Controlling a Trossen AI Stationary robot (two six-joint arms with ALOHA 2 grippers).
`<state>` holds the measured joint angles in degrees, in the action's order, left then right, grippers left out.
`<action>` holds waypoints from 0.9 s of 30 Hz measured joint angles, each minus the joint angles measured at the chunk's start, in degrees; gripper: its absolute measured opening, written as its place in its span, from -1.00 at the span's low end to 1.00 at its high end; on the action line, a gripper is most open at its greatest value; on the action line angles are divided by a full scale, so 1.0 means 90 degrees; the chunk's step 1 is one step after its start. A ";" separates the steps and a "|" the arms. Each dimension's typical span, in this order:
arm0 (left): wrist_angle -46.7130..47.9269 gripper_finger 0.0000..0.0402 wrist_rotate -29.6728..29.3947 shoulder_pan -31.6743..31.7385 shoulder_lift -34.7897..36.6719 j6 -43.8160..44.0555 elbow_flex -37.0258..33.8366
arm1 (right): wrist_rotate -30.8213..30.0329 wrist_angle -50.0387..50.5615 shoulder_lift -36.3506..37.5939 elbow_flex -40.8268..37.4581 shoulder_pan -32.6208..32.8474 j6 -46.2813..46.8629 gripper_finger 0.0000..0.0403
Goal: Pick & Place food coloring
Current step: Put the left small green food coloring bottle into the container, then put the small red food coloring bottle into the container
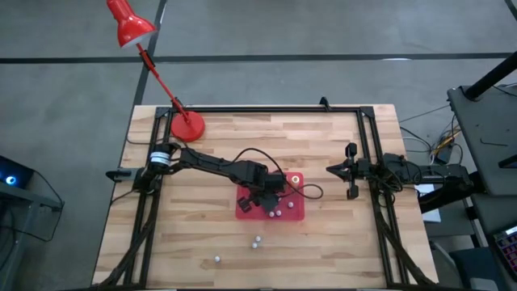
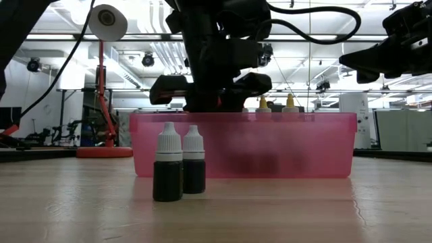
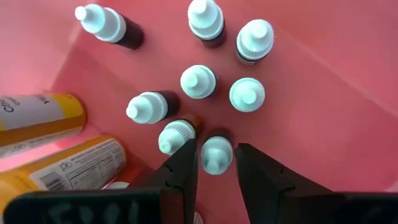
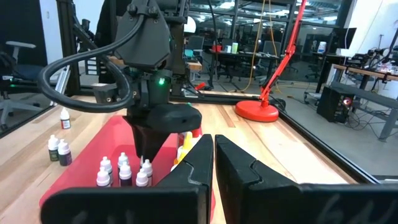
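The food coloring is several tiny bottles with pale caps, standing upright in a pink bin (image 3: 323,81). My left gripper (image 3: 215,147) points down into the bin (image 1: 291,212), open. Its fingers (image 3: 184,167) stand either side of one bottle's cap (image 3: 216,157) with a thin gap. That bottle stands on the bin floor next to another bottle (image 3: 175,135). Two dark bottles (image 2: 169,172) stand on the table before the bin (image 2: 304,145). My right gripper (image 4: 214,160) is shut and level at the table's right (image 1: 350,171).
Two larger yellow bottles (image 3: 43,118) stand in the bin beside the small ones. Loose bottles (image 1: 257,241) stand on the table before the bin, with one more (image 1: 216,259) nearer the front edge. A red desk lamp (image 1: 187,125) stands at the far left. Black rails (image 1: 367,145) frame the table.
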<state>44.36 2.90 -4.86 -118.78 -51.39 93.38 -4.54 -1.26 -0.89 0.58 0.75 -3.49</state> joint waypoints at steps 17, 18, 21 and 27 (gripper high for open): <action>0.0022 -0.59 -0.0197 0.0000 0.0002 0.0196 0.0121 | 0.0000 0.0000 0.0000 -0.0001 -0.0001 0.0000 -0.96; 0.0022 -0.59 -0.0209 0.0000 0.0002 0.0232 0.0121 | 0.0000 0.0002 0.0000 -0.0002 0.0001 0.0000 -0.96; 0.0024 -0.59 -0.0211 0.0000 0.0002 0.0379 0.0121 | 0.0000 0.0000 0.0000 -0.0002 -0.0001 0.0000 -0.96; 0.0034 -0.59 -0.0214 -0.0008 0.0002 0.0443 0.0121 | 0.0000 0.0000 0.0000 -0.0001 0.0001 0.0000 -0.96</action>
<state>44.66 0.97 -4.93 -118.76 -47.40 94.48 -4.54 -1.26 -0.89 0.57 0.75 -3.49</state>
